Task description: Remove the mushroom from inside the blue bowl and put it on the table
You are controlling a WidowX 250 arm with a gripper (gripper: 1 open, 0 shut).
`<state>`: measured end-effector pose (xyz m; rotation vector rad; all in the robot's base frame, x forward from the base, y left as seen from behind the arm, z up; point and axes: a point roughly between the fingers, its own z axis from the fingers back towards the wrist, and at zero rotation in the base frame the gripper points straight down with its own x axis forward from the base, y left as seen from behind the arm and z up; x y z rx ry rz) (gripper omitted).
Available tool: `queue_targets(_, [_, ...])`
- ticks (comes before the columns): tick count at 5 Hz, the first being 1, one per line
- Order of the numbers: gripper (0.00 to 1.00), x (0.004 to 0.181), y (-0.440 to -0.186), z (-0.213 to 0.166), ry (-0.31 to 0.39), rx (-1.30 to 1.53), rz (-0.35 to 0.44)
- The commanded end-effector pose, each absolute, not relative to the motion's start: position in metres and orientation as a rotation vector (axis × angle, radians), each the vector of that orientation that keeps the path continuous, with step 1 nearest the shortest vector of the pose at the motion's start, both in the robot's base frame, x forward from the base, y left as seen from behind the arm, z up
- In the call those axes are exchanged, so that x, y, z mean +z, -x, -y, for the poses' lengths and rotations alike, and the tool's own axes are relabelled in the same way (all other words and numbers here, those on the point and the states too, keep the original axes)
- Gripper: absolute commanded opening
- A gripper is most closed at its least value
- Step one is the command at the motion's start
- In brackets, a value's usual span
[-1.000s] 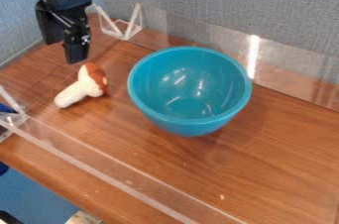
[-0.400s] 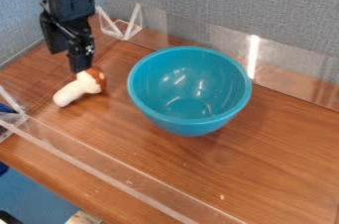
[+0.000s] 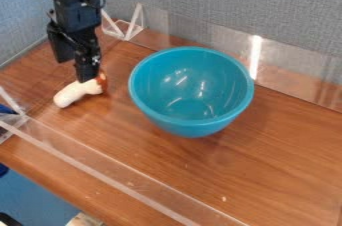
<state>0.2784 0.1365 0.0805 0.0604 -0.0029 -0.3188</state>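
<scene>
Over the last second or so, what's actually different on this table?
The end effector, jaws open, has come down over the mushroom and now partly covers its cap; some of the cap and the pale stem still show. Nothing has been taken hold of yet. The mushroom lies where it did on the table, left of the empty blue bowl, which hasn't moved.

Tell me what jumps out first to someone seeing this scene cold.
The blue bowl dominates, sitting empty near the middle of the table. Left of it, the black hand hangs straight down with jaws open, right over the cap end of the mushroom, which lies on its side on the wood outside the bowl.
</scene>
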Motion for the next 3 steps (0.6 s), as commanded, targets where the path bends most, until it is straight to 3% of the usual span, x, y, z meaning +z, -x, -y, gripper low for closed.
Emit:
queue_targets(1, [1.00, 0.082, -0.282, -0.134, -0.073, -0.331, 0.027])
queue_targets(3, [1.00, 0.066, -0.283, -0.135, -0.066, -0.334, 0.021])
